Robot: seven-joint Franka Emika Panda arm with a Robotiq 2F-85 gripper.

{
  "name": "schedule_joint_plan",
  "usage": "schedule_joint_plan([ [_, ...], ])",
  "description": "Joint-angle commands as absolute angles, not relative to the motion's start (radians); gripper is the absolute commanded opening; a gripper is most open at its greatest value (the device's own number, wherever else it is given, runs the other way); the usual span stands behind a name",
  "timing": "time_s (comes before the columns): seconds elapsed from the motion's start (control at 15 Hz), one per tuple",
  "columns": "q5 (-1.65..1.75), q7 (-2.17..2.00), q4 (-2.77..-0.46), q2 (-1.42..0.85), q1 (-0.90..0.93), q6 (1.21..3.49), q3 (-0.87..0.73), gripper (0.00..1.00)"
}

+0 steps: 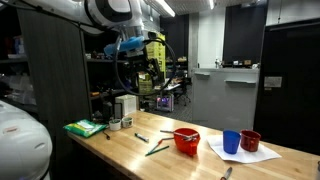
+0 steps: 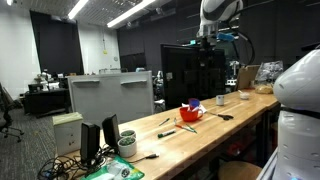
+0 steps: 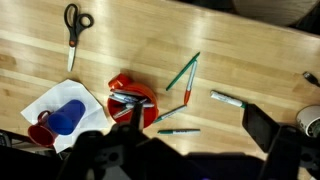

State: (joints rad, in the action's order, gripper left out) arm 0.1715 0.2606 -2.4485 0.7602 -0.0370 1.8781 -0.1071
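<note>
Gripper [image 3: 176, 150] open, fingers [image 3: 268, 135] dark and cropped, high above red bowl [image 3: 131, 97], contents blurred

Wooden table [image 3: 250, 45] — red bowl [image 3: 121, 83], loose pens [image 3: 184, 71], scissors [image 3: 74, 30], white paper [image 3: 48, 98].

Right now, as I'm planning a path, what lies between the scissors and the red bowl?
Nothing: in the wrist view, the table between scissors and red bowl is bare wood.

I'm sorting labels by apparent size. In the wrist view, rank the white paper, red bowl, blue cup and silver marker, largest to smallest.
1. white paper
2. red bowl
3. blue cup
4. silver marker
Bowl versus cup is unsure: the cup may stand nearer the camera.
</note>
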Motion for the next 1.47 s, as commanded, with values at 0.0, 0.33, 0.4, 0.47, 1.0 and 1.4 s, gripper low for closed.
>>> schedule_joint_plan([
  [0.0, 0.175, 0.257, -2.447, 0.760, -0.031, 1.876, -0.111, 1.00],
  [0.33, 0.192, 0.206, -2.481, 0.766, -0.070, 1.890, -0.124, 1.00],
  [0.4, 0.196, 0.196, -2.490, 0.762, -0.084, 1.895, -0.133, 1.00],
  [0.47, 0.195, 0.189, -2.495, 0.759, -0.095, 1.894, -0.143, 1.00],
  [1.0, 0.216, 0.209, -2.524, 0.741, -0.164, 1.931, -0.207, 1.00],
  [1.4, 0.223, 0.214, -2.526, 0.741, -0.168, 1.942, -0.215, 1.00],
])
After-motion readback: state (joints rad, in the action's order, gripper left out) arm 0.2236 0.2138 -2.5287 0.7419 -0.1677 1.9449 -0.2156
